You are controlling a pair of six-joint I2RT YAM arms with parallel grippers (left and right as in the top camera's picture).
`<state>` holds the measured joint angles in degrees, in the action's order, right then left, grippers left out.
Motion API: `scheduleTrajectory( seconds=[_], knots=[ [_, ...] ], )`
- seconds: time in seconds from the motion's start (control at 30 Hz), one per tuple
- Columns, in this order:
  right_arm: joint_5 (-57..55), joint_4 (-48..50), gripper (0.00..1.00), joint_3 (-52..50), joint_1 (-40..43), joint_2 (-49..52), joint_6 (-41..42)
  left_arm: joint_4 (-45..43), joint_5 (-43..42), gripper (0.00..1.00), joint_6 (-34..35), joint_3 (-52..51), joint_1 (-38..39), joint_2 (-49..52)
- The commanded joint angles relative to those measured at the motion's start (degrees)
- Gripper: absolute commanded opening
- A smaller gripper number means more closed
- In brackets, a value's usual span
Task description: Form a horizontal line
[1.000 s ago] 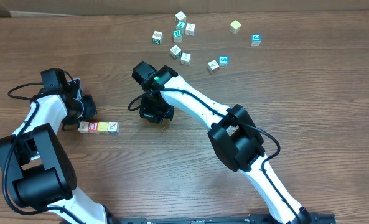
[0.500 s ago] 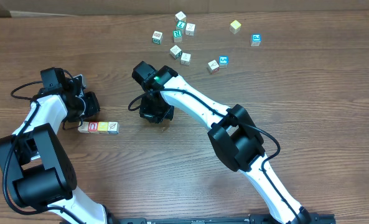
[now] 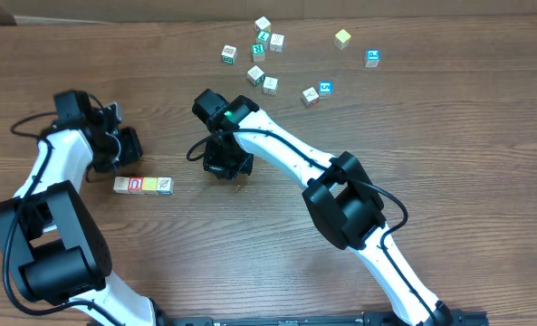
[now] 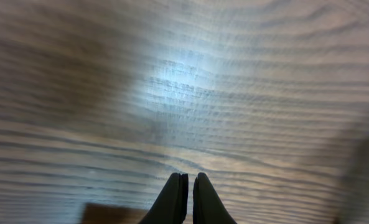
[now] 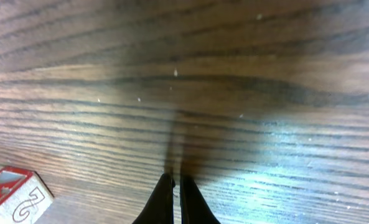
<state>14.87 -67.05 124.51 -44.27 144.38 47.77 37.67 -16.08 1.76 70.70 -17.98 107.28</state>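
Wooden and small, four letter cubes lie edge to edge on the brown wood-grain table [image 3: 431,136]: a cream-white wooden cube [image 3: 120,184], a red-marked wooden cube [image 3: 135,185], a yellow wooden cube [image 3: 149,185] and a white wooden cube with a faint marking [image 3: 164,185]. The row's long axis runs left to right across the overhead view, so the horizontal line looks to me already formed.

The left gripper [image 3: 123,152] hangs beside the row, toward its cream-white end, on the side away from the robot's base, near it but apart. Its fingers are pressed together with nothing between them, and the left wrist view shows only blurred tabletop ahead. The right gripper [image 3: 226,167] stands well off past the white end, likewise closed tight and empty. One of the row's cubes, with red printing [image 5: 10,194], shows at the edge of its wrist view, untouched.

Any nudge to straighten the row would fall to the left arm, the nearer one, reaching back toward the base onto the cubes.
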Motion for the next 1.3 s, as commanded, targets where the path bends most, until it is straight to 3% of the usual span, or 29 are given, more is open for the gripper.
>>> scheduleTrajectory(
  seconds=[0.0,0.23,0.7,1.27],
  knots=[
    [4.68,-0.11,0.04,-0.81,0.13,0.96,-0.26,3.76,2.97,0.04,1.03,7.52,-0.31,0.48],
    [16.0,5.27,0.04,-0.81,0.07,0.96,-0.22,8.33,3.21,0.04,1.03,13.55,-1.79,0.48],
    [20.31,8.5,0.04,-0.81,-0.57,0.96,0.24,9.9,2.49,0.04,3.43,13.7,-6.01,0.48],
    [14.08,13.11,0.04,-0.81,-3.82,0.96,0.42,9.92,2.51,0.04,3.41,13.7,-6.01,0.48]
  ],
)
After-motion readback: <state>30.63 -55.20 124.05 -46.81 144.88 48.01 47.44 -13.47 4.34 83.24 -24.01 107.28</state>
